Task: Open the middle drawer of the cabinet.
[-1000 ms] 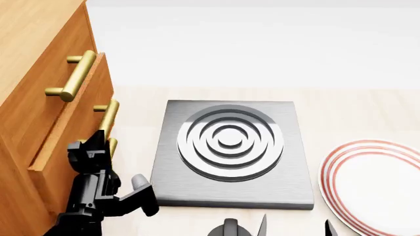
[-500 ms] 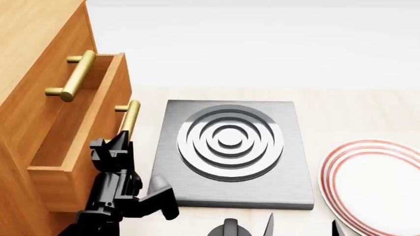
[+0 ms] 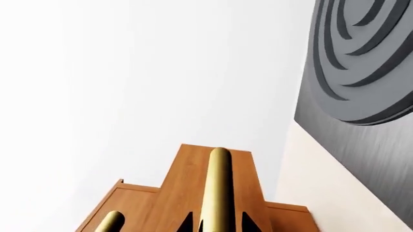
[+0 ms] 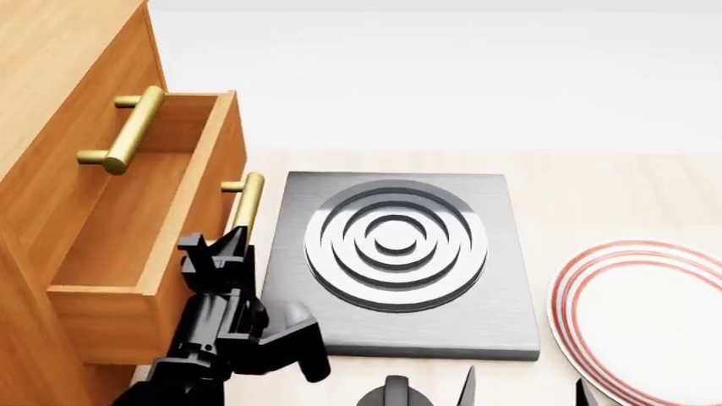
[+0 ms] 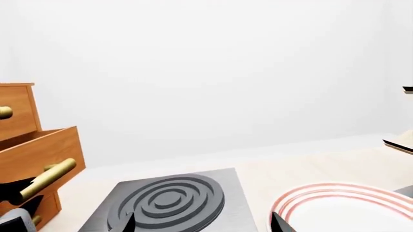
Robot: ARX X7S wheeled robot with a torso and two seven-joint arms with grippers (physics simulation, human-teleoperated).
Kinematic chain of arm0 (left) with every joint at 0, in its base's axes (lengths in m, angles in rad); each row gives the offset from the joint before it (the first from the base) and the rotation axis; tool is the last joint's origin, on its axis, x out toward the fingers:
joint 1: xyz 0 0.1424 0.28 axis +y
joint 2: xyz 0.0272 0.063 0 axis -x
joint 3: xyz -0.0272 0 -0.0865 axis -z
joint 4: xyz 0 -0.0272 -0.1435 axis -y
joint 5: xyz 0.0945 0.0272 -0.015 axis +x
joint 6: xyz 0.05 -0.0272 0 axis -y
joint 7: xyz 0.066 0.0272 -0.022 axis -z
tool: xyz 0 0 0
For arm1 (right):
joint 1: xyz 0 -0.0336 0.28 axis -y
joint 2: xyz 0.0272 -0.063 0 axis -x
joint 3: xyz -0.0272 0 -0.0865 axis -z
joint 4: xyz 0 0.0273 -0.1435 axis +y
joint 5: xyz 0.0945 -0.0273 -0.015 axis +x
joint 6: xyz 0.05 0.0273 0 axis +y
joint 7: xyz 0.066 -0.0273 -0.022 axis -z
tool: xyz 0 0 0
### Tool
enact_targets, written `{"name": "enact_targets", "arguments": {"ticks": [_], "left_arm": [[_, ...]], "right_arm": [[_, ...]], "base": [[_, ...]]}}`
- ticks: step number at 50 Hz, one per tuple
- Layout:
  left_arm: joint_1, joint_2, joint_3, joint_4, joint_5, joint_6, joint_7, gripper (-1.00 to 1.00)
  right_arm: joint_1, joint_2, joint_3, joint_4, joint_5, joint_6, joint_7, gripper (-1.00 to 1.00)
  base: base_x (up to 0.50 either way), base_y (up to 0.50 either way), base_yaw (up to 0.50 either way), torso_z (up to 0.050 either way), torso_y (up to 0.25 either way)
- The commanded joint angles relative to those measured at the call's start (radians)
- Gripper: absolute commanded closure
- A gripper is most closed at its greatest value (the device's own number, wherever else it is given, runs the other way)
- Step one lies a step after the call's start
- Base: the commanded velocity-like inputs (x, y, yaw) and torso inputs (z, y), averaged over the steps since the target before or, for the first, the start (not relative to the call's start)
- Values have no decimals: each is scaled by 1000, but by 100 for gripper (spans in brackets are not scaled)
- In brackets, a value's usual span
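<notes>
Middle drawer (image 4: 141, 245) pulled well out of the orange-brown cabinet (image 4: 51, 76), orange-brown box exposed, brass handle forward.

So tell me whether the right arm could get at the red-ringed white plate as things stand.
Probably yes: the red-ringed white plate lies bare on the pale tabletop, ahead and to the right of the right gripper, whose jaws stand open, with nothing between them.
</notes>
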Motion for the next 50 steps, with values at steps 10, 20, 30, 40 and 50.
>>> {"name": "enact_targets", "arguments": {"ticks": [10,20,30,40,50], "left_arm": [[15,28,-2,133,186,-73,-53,100],[19,28,-2,189,205,-99,-42,100],[23,28,-1,236,227,-121,-28,100],[26,28,0,271,250,-139,-15,100],[29,28,0,332,275,-170,5,100]], "right_arm": [[-1,5,0,-2,6,-5,5,-100],[-1,9,2,-3,13,-7,6,-100],[-2,12,2,-2,15,-10,7,-100],[-3,13,1,-3,16,-14,9,-100],[-2,16,0,-6,18,-11,13,-100]], "base": [[0,-3,0,2,2],[0,-4,0,0,3],[0,-4,0,1,3],[0,-4,0,1,3],[0,-3,0,1,3]]}}
